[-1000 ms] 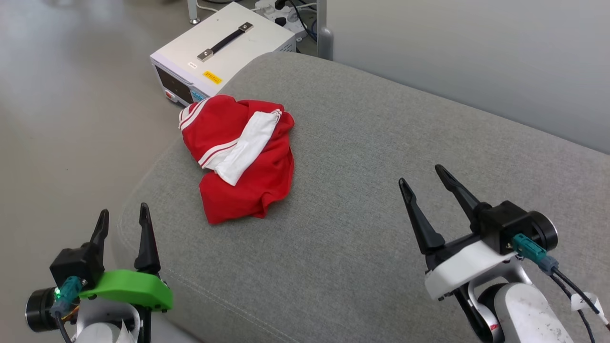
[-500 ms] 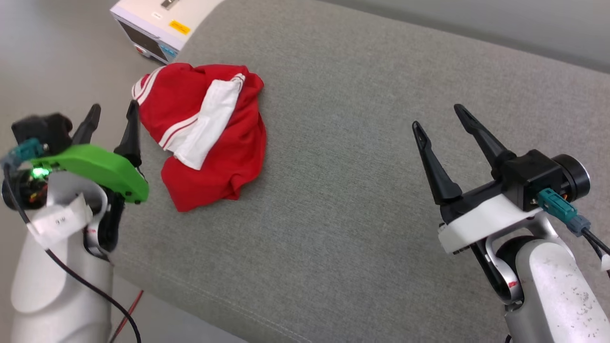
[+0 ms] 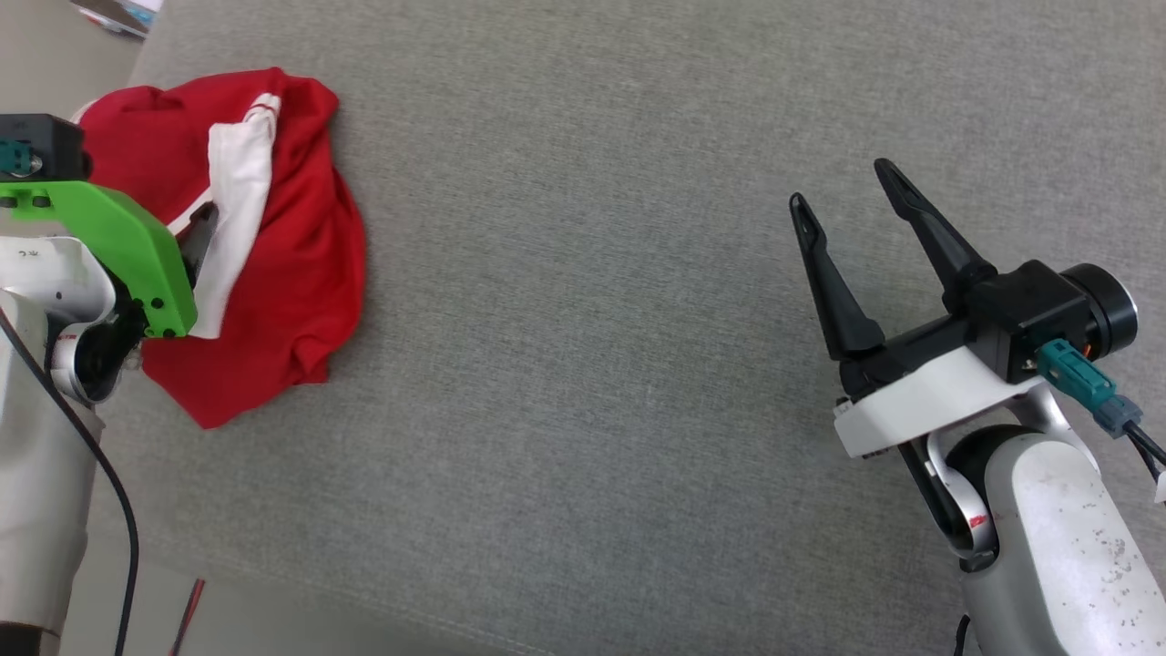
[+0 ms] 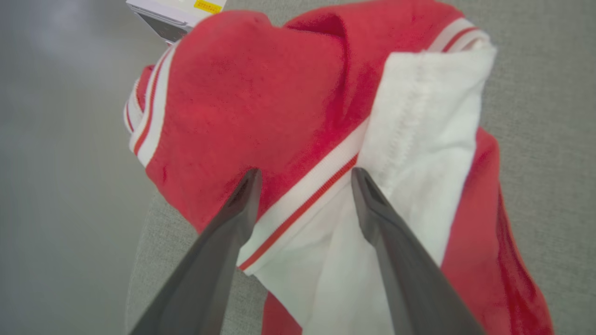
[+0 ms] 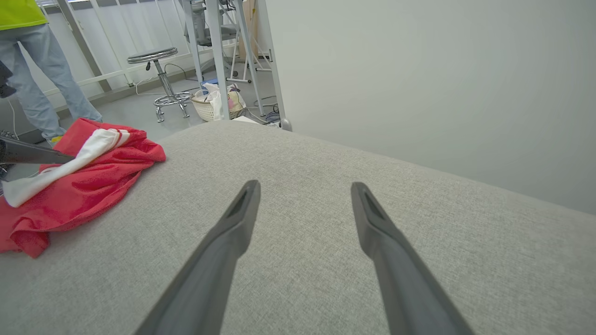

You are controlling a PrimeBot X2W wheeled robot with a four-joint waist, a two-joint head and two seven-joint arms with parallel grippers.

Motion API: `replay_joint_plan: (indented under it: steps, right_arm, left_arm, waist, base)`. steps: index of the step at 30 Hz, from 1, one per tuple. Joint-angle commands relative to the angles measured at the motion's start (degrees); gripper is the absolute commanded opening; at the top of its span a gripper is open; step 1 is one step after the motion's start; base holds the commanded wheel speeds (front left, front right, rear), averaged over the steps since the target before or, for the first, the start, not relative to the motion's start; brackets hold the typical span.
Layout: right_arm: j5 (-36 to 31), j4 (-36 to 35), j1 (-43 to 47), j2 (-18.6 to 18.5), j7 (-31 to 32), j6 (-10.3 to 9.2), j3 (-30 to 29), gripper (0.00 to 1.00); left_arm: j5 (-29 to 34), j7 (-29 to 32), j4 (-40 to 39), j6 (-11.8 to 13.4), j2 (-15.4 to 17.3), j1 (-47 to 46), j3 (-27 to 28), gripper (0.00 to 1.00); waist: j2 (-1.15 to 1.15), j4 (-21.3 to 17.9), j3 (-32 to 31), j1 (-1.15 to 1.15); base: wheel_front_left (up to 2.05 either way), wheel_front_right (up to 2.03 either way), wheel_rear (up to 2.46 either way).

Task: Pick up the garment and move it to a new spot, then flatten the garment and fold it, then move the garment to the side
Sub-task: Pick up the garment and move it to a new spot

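stage: barely started, garment not lifted yet | left gripper: fingers spread over it, nothing clamped | right gripper: fingers spread, empty | flattening, folding, moving aside all to be done

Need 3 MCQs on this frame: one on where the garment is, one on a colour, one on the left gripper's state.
1. Where on the cushion does the garment lie, in the head view?
A. near its left edge
B. at its centre
C. at its right end

2. What colour is the sleeve?
A. black
B. white
C. blue

3. How is the left gripper?
A. shut on the garment
B. open, far from the garment
C. open, fingers over the garment

Key:
1 A, the head view has it by the cushion's left edge.
2 B, the left wrist view shows white cloth beside the red.
3 C, the fingers stand apart over the striped trim.
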Motion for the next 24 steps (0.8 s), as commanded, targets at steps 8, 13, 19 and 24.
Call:
replay_joint_plan:
  steps: [8, 13, 19, 24]
  right_arm:
    - [0.61, 0.48, -1.89, 0.73, -1.29, -0.02, -0.54, 1.0]
    - [0.88, 0.94, -2.1, 0.93, -1.61, -0.02, -0.69, 1.0]
    - [1.26, 1.93, -1.31, 1.3, -2.18, -0.02, -1.74, 1.0]
    - [1.83, 3.23, 0.17, 1.73, -3.3, -0.02, -2.74, 1.0]
  left_arm:
    - [-6.75, 7.76, 12.75, -0.15, 3.58, -3.05, -6.01, 1.0]
    - [-9.96, 12.06, 19.23, -0.15, 3.06, -3.47, -6.47, 0.01]
    - [-8.25, 6.45, 21.08, -0.01, 3.54, -5.02, -7.72, 0.0]
    - [-4.47, -5.16, 20.24, 2.46, 4.7, -7.01, -8.23, 0.0]
  waist:
    - [0.0, -5.48, 4.79, -0.01]
    - [0.0, -6.04, 4.42, -0.01]
    - [0.0, -5.38, 1.48, -0.01]
    - [0.0, -4.46, -3.42, -0.01]
  base:
    - [0.0, 0.0, 0.0]
    - [0.0, 0.0, 0.0]
    - [0.0, 0.0, 0.0]
    - [0.0, 0.0, 0.0]
